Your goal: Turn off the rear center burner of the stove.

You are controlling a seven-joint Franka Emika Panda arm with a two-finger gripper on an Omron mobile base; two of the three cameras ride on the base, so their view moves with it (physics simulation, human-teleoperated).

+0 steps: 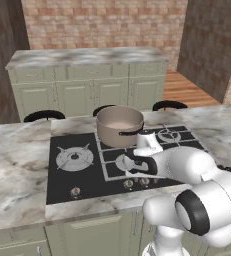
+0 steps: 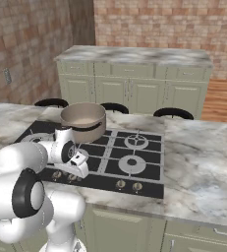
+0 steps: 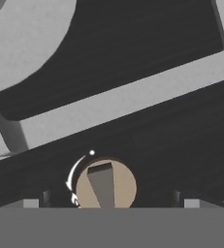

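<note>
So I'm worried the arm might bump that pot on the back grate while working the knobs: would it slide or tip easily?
Probably not easily. The pot is wide and squat, so it should resist tipping. It sits on the ridged grate, which likely checks sliding. It looks like metal, so fairly stiff and hefty. The open claw is low, over a knob at the stove's front edge, clear of it.

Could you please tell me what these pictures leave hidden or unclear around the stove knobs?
- Left base view: the arm covers part of the stove's knob row.
- Hand view: the knob is cut off at the bottom.
- Base views: knob markings too small; no flame discernible.
</note>
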